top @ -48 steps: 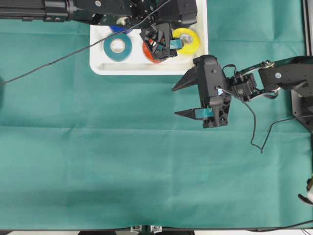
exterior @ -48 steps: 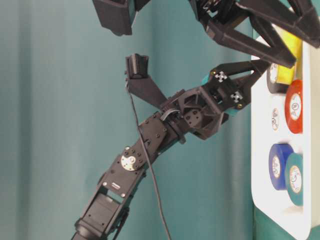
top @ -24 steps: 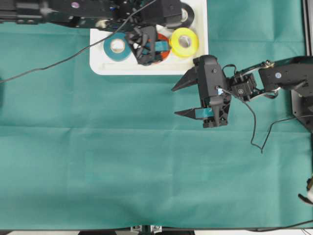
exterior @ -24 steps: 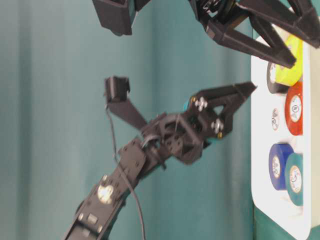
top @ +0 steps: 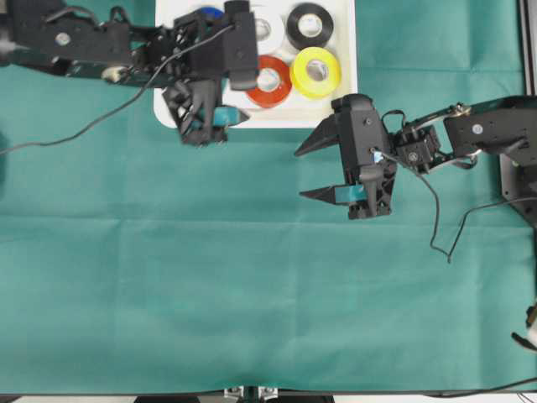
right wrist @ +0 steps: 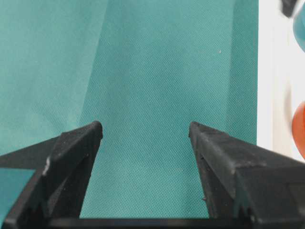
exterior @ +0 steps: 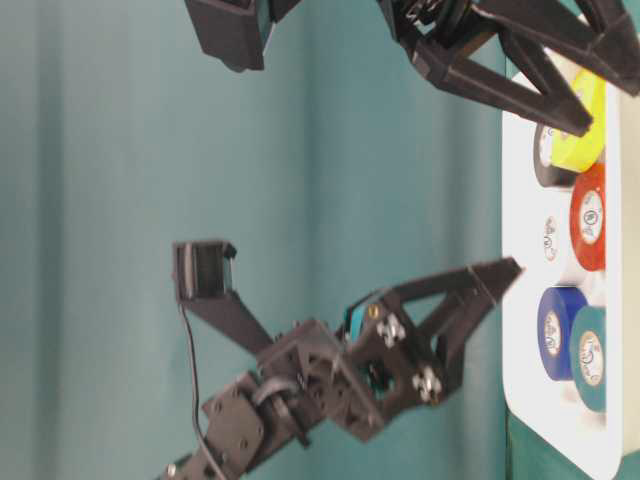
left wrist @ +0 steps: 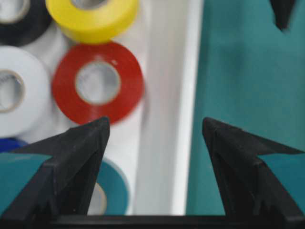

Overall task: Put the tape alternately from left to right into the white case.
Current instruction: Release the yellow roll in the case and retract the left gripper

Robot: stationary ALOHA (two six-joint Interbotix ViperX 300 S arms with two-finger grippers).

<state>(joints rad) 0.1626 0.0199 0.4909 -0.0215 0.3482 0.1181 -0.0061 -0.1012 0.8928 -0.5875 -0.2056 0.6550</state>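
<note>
White case (top: 339, 116) is holding all six tape rolls; left gripper (top: 220, 117) is hovering at its near rim, fingers apart, empty; right gripper (top: 312, 172) is idling beside it, fingers apart, nothing left to fetch.

The left arm (top: 126, 50) hides the teal roll (left wrist: 112, 191) overhead.

Robotics lab bench, by every sign: flat green cloth (top: 210, 285) stretched over the whole work surface, two black jointed arms (top: 75, 38) with exposed servo housings and loose cables (top: 436, 227) (one trailing off the left edge), cameras fixed on both wrists
</note>
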